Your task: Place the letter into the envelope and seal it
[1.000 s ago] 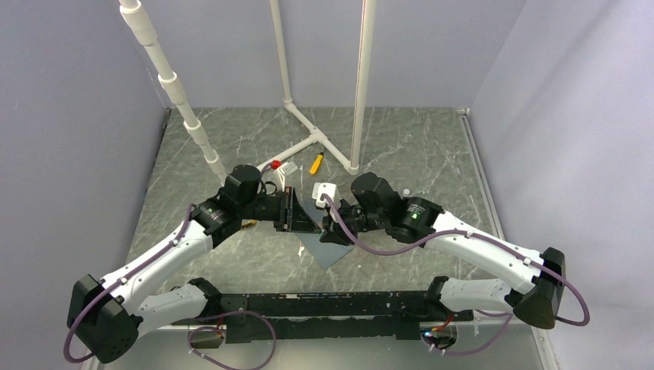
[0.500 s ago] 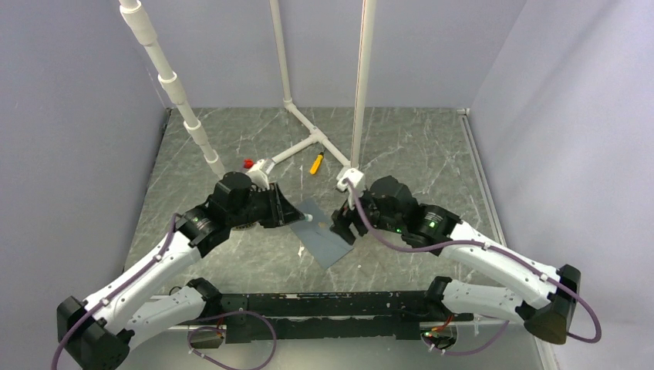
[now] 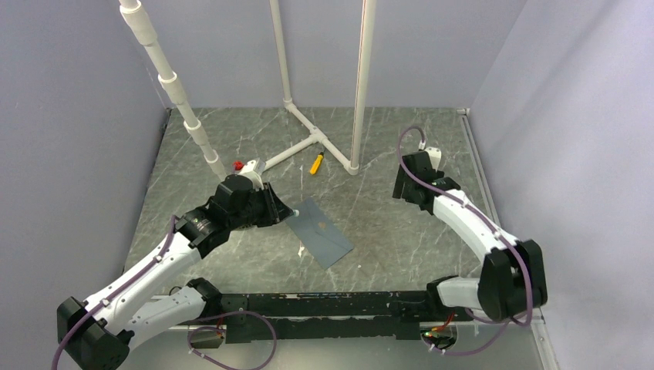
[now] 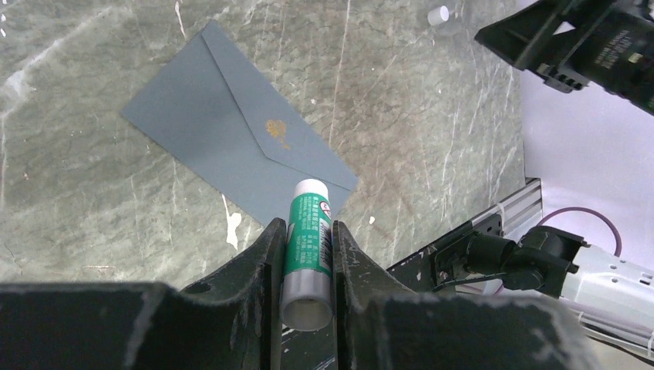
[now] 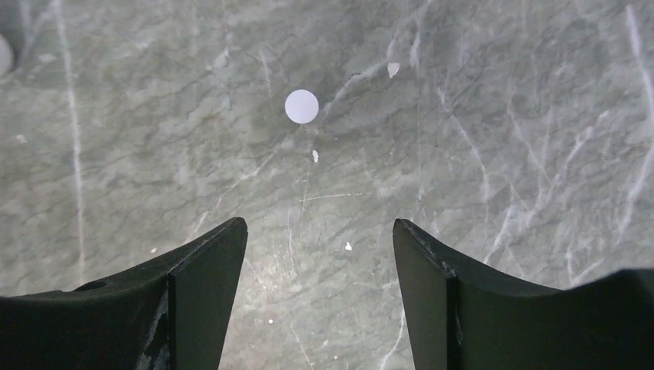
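Near the middle of the grey-green marbled table (image 3: pixel 385 231), lying flat and unheld: slate blue-grey rectangular paper envelope (image 4: pixel 224 131), flap folded down, yellowish smudge at the flap's point. No sign of the tan bordered paper letter in any view; presumably already inside, though impossible to confirm. Just changed: right gripper (image 5: pixel 318 225) gone from its close meeting with the other arm above the envelope, now swung well away toward the right rear of the table, jaws wide apart and empty, hanging over bare marble with a small white round cap-like disc (image 5: pixel 301 106) lying just ahead. Meanwhile left gripper (image 4: pixel 308 228) drawn back a little to the envelope's left end, clamped on a green-and-white cylindrical glue stick (image 4: pixel 308 247), white tip aimed at the envelope's edge, contact not clear. Meaning for the task: looks like a finished handover or uncapping, leaving the glue stick with the left arm alone. Hard to tell whether the flap is stuck or merely resting shut; if unglued, needs lifting first, with nothing pinning the paper down.
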`<state>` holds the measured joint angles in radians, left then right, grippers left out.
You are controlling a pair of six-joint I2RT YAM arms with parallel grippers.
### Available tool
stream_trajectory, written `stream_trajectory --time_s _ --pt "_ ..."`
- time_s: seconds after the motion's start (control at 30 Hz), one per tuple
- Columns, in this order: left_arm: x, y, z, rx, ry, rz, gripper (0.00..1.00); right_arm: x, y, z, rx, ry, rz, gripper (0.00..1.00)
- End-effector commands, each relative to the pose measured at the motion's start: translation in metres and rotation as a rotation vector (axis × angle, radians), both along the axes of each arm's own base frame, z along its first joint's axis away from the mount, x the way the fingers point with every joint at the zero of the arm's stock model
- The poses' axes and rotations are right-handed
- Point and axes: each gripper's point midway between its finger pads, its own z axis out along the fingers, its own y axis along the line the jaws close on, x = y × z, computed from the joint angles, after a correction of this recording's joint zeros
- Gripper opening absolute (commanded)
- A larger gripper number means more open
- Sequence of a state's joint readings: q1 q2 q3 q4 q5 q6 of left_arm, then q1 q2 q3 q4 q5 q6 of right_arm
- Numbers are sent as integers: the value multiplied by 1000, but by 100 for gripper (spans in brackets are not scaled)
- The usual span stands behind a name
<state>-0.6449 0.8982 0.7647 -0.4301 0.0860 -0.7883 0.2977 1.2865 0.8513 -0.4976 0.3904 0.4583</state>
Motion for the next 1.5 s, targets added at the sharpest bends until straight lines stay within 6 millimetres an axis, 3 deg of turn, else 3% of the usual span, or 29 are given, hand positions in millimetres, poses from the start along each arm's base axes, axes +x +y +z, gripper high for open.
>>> stream_trajectory --time_s 0.0,0.27,0.6,0.77,1.17,1.23,1.33,1.47 --pt "0 -8 7 -35 -29 -40 2 25 2 -8 33 -13 -54 72" --pt "-4 -5 16 -26 -47 -55 3 56 -8 -43 53 88 -83 64" --pt "-5 -3 14 -15 -49 -59 2 82 -13 -56 76 107 -40 49" --pt "-5 -4 12 -17 -44 -65 2 84 -17 -62 74 132 -45 40" --pt "-4 -3 9 -6 -41 -63 3 76 -8 -76 118 185 -11 39" --pt "-4 -4 8 -9 -38 -66 2 76 -9 -76 117 183 -11 31" --pt "-3 -6 9 -15 -39 -70 2 76 -9 -70 116 173 -14 8" --pt "-2 -11 15 -41 -50 -91 2 74 -5 -50 141 129 3 0"
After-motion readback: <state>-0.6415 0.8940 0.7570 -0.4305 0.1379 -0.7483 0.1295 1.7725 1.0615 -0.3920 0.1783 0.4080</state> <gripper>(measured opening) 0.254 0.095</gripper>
